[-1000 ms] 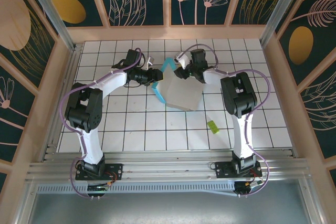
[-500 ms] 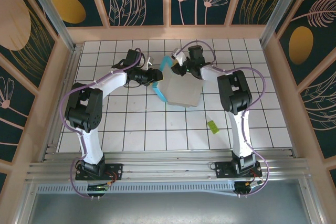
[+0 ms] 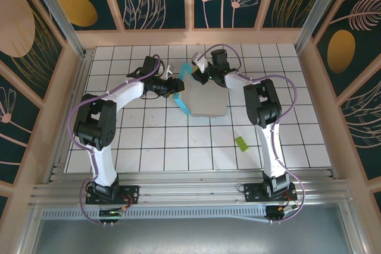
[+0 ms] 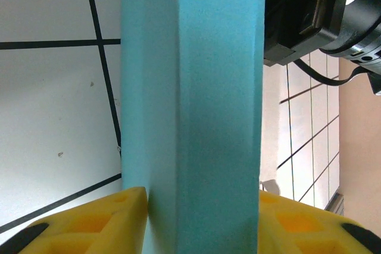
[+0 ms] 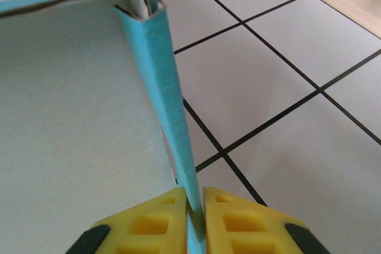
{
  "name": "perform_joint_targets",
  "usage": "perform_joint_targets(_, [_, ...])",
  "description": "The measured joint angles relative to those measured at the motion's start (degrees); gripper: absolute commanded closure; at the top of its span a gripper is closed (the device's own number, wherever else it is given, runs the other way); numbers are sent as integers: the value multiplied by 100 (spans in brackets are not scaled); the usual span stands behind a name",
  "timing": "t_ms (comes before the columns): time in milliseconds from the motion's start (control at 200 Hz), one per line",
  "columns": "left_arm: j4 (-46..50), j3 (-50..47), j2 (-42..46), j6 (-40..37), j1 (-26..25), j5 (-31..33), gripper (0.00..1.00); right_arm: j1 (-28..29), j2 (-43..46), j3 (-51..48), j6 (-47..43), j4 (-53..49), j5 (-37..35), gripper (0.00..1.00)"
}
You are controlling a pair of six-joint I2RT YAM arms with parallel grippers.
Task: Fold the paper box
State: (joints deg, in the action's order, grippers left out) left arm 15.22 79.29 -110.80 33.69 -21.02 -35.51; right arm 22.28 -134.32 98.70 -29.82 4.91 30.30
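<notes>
Paper box (image 3: 205, 100) sits on the far half of the worktop (image 3: 149, 147), about midway between the left and right edges. It lies close to flat, pale face up, corners skewed to the tile lines. A turquoise wall (image 3: 181, 104) stands up along its left side, and more turquoise shows at its far-left corner.

Left claw (image 3: 177, 87) comes in from the left at the box's left side. In the left wrist view the turquoise wall runs straight up between the yellow jaws, with card touching both of them. So the left claw is pinching the box wall, jaws held fairly wide by the folded card. A black part of the right arm (image 4: 309, 16) is just behind the wall, upper right in that view.

Right claw (image 3: 199, 75) is at the far-left corner of the box, its arm reaching in from the right. In the right wrist view the yellow jaws are pressed together on a thin turquoise flap (image 5: 158, 69) seen edge-on. The flap stands upright beside the pale face and runs away to a folded corner where a small white tab curls inside.

Green strip (image 3: 241, 143) lies flat towards the near right of the worktop, well apart from the box and both claws.
</notes>
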Motion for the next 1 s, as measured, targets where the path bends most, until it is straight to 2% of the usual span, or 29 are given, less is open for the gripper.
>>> perform_joint_targets(260, [0,0,7,-2,0,76,55,0,0,44,-140,-114,85,100])
perform_joint_targets(310, [2,0,35,-11,0,155,50,0,2,26,-175,-103,79,100])
perform_joint_targets(476, [46,-2,520,-52,0,544,24,0,302,-361,-400,-111,-37,100])
perform_joint_targets(601, [44,0,1268,-48,0,909,13,-7,774,-695,-772,-393,-243,100])
perform_joint_targets(731, [-15,-31,2240,-131,9,1325,6,-13,1414,-717,-1567,-1093,-601,100])
perform_joint_targets(826, [-214,-269,2994,-219,11,1648,2,-17,1858,-437,-2485,-1954,-955,100])
perform_joint_targets(1001, [-632,-1121,4100,-332,11,2330,1,164,2411,48,-4334,-3412,-2218,100])
